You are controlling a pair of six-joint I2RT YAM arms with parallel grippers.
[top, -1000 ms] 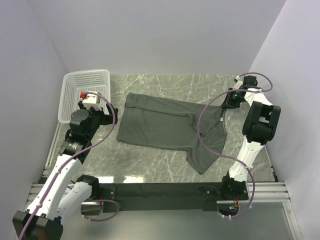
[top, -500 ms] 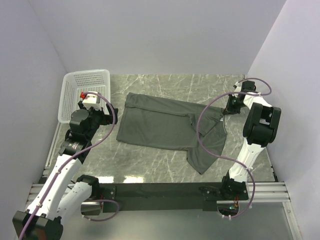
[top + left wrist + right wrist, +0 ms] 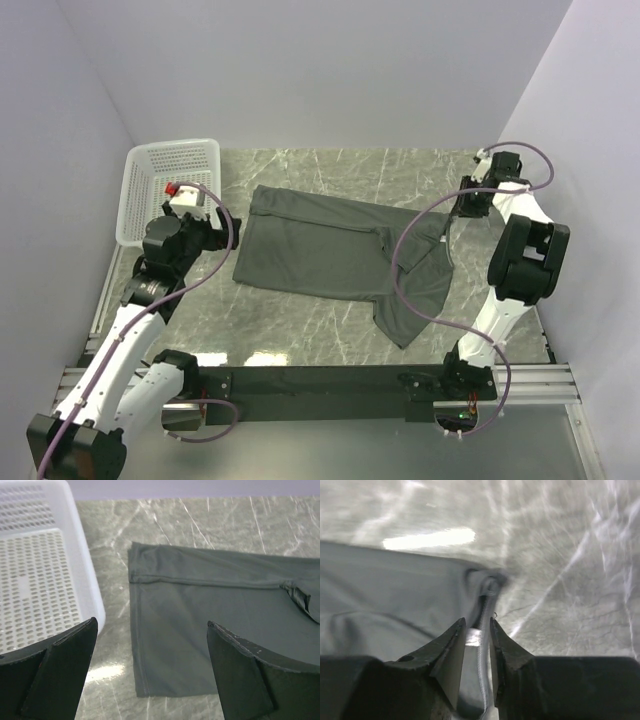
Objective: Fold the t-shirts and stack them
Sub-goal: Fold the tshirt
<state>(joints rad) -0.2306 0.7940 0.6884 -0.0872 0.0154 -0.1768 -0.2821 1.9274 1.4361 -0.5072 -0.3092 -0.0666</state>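
One dark grey t-shirt (image 3: 320, 250) lies spread on the marble table, its right part bunched and a flap hanging toward the front at the right. My right gripper (image 3: 452, 216) is at the shirt's far right edge. In the right wrist view the gripper (image 3: 477, 622) is slightly open around a seamed edge of the t-shirt (image 3: 395, 595). My left gripper (image 3: 218, 238) is open and empty, just left of the shirt's left hem. In the left wrist view the gripper (image 3: 151, 623) hovers over the t-shirt's (image 3: 210, 615) left hem and near corner.
A white mesh basket (image 3: 170, 160) stands at the back left, also in the left wrist view (image 3: 85, 555), close beside my left gripper. Purple cables loop over both arms. Walls close in left, right and back.
The right arm has risen slightly, still at the shirt's right edge. The left arm has shifted slightly. The shirt's body has barely moved.
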